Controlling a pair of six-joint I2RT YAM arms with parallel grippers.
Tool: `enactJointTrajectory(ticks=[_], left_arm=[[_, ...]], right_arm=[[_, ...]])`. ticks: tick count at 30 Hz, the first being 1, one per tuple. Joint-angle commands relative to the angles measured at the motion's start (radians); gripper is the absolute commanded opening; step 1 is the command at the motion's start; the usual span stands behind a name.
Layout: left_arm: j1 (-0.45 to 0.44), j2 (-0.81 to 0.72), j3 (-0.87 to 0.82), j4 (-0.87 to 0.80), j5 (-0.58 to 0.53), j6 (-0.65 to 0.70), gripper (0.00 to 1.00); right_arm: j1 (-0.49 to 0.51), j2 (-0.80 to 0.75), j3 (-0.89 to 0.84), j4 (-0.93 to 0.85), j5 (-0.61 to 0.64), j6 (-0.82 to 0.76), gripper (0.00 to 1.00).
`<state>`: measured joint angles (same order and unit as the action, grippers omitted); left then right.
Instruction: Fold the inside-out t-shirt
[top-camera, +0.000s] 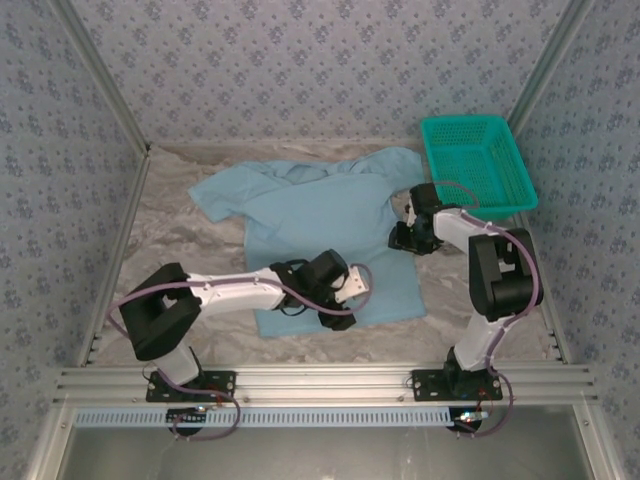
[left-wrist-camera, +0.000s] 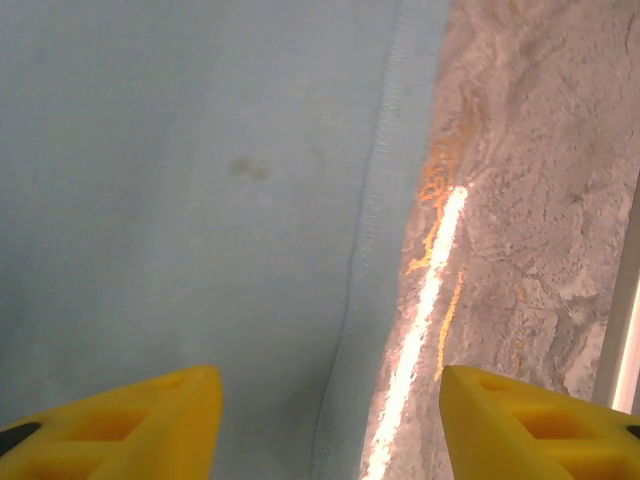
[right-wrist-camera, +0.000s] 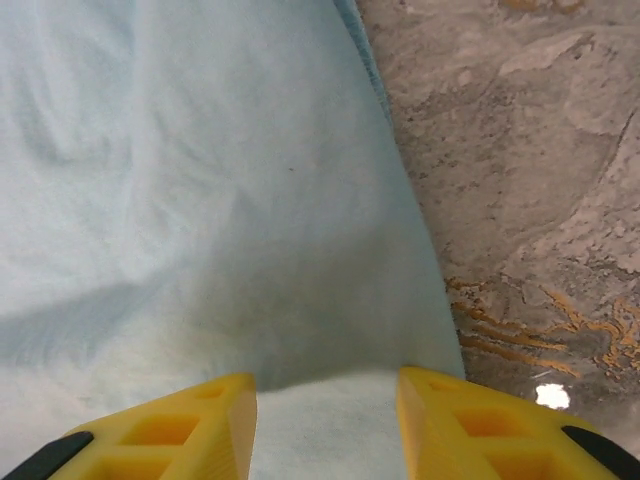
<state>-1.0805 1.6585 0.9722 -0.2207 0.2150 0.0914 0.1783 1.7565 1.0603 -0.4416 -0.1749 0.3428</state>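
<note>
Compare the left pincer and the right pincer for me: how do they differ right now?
The left pincer stands wide open; the right pincer has a narrower gap. The left pincer straddles the stitched hem of the t-shirt, cloth under one finger, bare table under the other; the right pincer has cloth right across its gap, grip unclear. Both hover low at a shirt edge.
</note>
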Motion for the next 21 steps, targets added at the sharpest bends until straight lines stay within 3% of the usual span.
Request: enactJointTrajectory(ticks=[1, 9, 13, 17, 21], left_arm=[[-0.029, 0.026, 0.034, -0.060, -0.097, 0.116, 0.57], [-0.077, 0.135, 0.073, -0.087, -0.201, 0.186, 0.46], [-0.078, 0.156, 0.084, -0.077, -0.220, 0.168, 0.28], [-0.029, 0.150, 0.094, -0.082, -0.107, 0.095, 0.11], [0.041, 0.151, 0.121, -0.111, 0.024, 0.028, 0.07]], right_arm=[[0.012, -0.088, -0.025, -0.022, -0.006, -0.022, 0.45], [0.011, -0.134, -0.080, -0.001, -0.041, -0.024, 0.45], [0.012, -0.152, -0.087, -0.003, -0.043, -0.024, 0.45], [0.020, -0.198, -0.095, -0.027, -0.033, -0.024, 0.45], [0.041, -0.275, -0.116, -0.061, -0.022, -0.025, 0.46]])
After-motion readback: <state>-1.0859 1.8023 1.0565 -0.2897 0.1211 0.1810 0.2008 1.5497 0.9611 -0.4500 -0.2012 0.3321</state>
